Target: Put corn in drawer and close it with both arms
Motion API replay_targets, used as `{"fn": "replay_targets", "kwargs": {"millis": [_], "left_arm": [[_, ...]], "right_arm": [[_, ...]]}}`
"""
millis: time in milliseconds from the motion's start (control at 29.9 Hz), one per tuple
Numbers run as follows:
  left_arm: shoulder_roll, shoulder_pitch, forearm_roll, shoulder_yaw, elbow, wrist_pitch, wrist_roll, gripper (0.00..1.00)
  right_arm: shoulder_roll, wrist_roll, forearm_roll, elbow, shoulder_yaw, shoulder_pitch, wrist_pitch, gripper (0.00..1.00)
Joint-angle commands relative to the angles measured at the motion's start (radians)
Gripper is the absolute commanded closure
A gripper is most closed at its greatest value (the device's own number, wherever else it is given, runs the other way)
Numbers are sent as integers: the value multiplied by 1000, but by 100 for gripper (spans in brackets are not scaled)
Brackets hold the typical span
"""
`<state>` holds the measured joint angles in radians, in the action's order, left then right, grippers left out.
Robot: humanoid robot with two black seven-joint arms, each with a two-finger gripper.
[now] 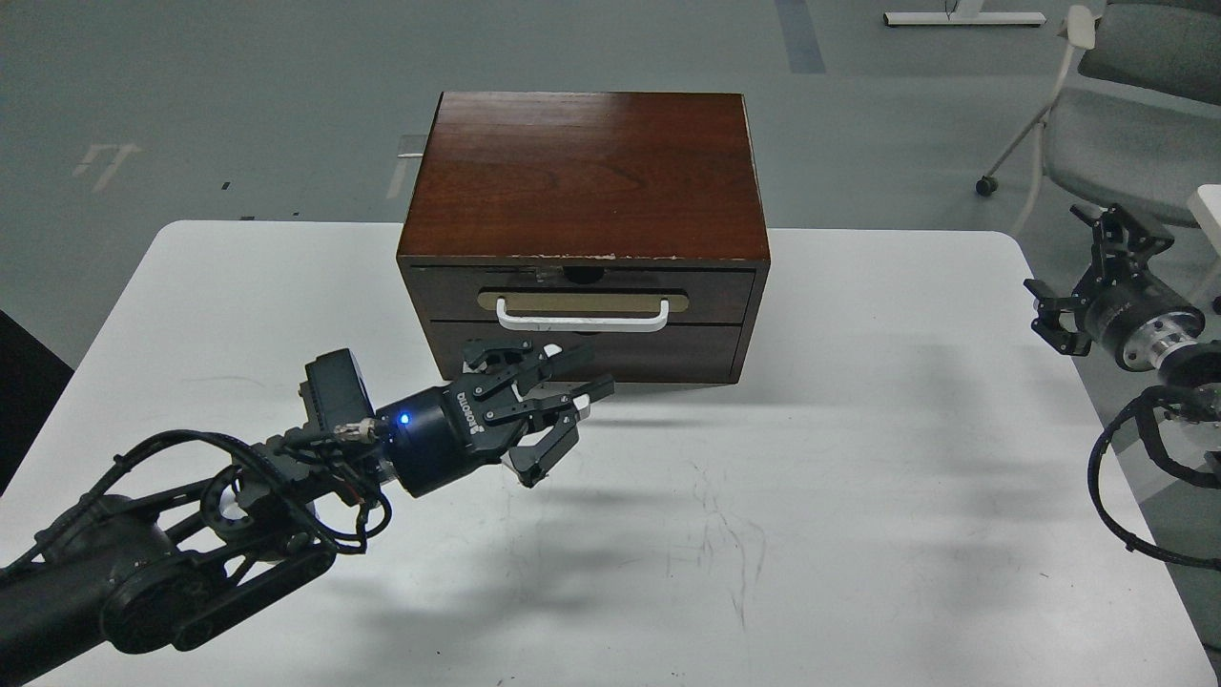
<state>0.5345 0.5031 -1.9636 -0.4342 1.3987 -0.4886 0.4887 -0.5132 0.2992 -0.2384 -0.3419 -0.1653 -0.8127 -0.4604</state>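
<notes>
Reaching toward the cabinet (584,162) at the table's (858,496) back edge, your left gripper (558,410) hung with fingers spread open, holding nothing, just in front of the lower front panel. The drawer (582,296) sat shut, its white handle (582,317) just above that gripper. Your right gripper (1083,277) hovered past the table's right edge, fingers apart, empty. Corn wasn't visible.

Arms: black jointed links, exposed cabling.
Left arm (191,534) carries a lit blue indicator; right arm (1145,334) shows a silver wrist ring.
</notes>
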Motion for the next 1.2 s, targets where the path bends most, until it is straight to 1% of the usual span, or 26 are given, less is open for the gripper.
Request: {"fn": "replay_targets", "kwargs": {"millis": [0,67,100,134,167,201,234,267,301,334,368,401,435,502,535,635,736,769,936,1036,1170], "left_arm": [[27,60,187,-18,25,0,0,14],[59,147,386,-31,22,0,0,15],[76,172,447,-38,20,0,0,15],[111,223,576,-44,11,0,0,14],[128,251,641,-44,0,0,0,13],[142,280,702,-44,-15,0,0,12],[160,331,810,-43,-73,0,0,11],[163,350,863,-43,-116,54,0,11],[162,380,943,-44,-212,190,0,11],[159,396,1012,-47,-306,308,0,11],[159,396,1013,-47,-306,309,0,11],[157,402,1067,-47,-387,397,0,10],[156,402,1110,-46,-452,457,0,9],[147,402,1159,-44,-519,519,0,5],[141,400,1190,-43,-553,542,0,5],[133,385,1252,-34,-613,577,-2,5],[131,341,1305,-29,-662,607,-62,5],[130,331,1312,-29,-668,607,-67,5],[90,281,1376,-31,-673,604,-75,3],[88,267,1433,-31,-667,604,-85,3],[91,241,1486,-31,-661,616,-111,2]], "right_arm": [[10,0,-1,0,0,-8,0,3],[12,1,-1,0,0,-20,0,3],[12,3,-1,0,0,-23,0,3],[13,9,-1,-2,-6,-28,-1,3],[13,9,-1,-2,-10,-31,-1,3],[15,11,-1,-3,-14,-36,-1,3],[19,17,-2,-5,-22,-46,-1,3],[25,24,-2,-5,-34,-52,-1,3],[42,46,-2,-6,-55,-62,-1,3],[54,67,-2,-8,-77,-65,-4,3],[55,67,-2,-8,-77,-65,-4,3],[59,90,-2,-9,-97,-65,-4,3],[61,115,-2,-14,-112,-65,-7,3],[65,138,-2,-31,-123,-65,-14,3],[70,141,-2,-52,-131,-65,-14,3],[74,141,-2,-100,-132,-63,-14,4],[76,140,-2,-155,-132,-65,-12,4],[79,140,-2,-161,-132,-66,-12,4],[122,140,1,-158,-120,-86,2,0],[160,136,1,-169,-119,-97,0,0],[171,136,1,-200,-117,-109,0,0]]}}
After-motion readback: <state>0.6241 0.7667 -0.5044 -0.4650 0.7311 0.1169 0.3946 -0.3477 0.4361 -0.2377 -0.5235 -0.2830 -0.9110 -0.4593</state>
